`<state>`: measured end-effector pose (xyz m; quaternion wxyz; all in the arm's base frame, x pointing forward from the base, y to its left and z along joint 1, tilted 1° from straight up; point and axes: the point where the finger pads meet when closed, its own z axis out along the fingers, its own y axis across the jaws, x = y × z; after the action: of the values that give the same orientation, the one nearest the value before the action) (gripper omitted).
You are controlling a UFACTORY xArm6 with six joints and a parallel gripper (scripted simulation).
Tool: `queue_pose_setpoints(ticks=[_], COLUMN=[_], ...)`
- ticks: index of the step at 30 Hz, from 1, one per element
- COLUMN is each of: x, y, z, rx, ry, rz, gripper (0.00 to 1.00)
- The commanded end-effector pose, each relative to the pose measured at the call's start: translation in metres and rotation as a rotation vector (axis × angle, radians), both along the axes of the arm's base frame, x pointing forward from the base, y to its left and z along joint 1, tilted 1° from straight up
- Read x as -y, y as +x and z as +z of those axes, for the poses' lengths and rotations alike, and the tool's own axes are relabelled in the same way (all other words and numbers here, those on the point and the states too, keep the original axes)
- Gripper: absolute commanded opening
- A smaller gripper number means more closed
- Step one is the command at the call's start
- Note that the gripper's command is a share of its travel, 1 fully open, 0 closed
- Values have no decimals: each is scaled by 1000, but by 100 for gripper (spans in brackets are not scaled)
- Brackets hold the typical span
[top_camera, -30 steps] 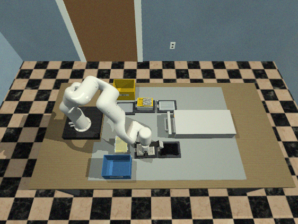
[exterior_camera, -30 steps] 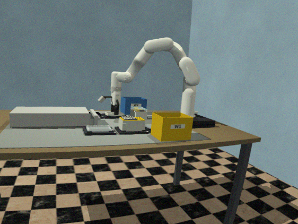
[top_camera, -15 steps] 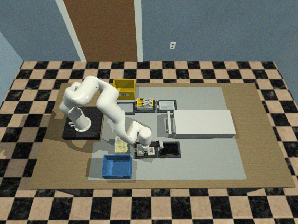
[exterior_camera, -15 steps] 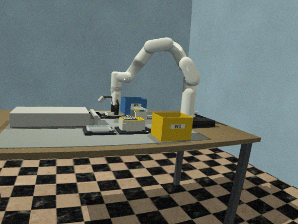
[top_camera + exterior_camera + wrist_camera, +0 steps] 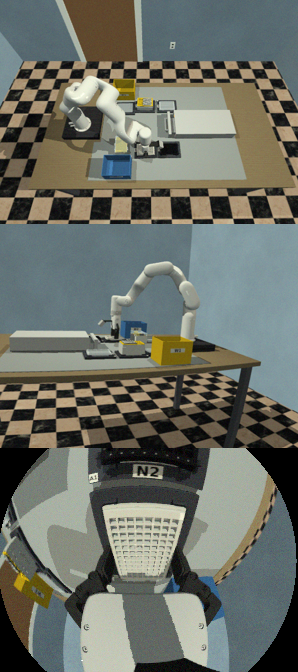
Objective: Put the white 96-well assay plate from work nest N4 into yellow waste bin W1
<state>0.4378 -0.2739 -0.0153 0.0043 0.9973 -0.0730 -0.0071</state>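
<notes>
Low in the centre of the top view, the gripper [image 5: 145, 152] was clamped on the white plate [image 5: 147, 540], which sat in its dark nest [image 5: 100, 500]; the yellow bin [image 5: 124, 88] stood upper left.
</notes>
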Motion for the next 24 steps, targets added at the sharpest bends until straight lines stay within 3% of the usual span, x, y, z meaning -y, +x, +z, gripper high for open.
queue_pose_setpoints(ticks=[1, 24], x=[1, 1], y=[2, 2], z=[4, 18], rx=[5, 5], ry=[-3, -3], rz=[0, 0], gripper=[0, 0])
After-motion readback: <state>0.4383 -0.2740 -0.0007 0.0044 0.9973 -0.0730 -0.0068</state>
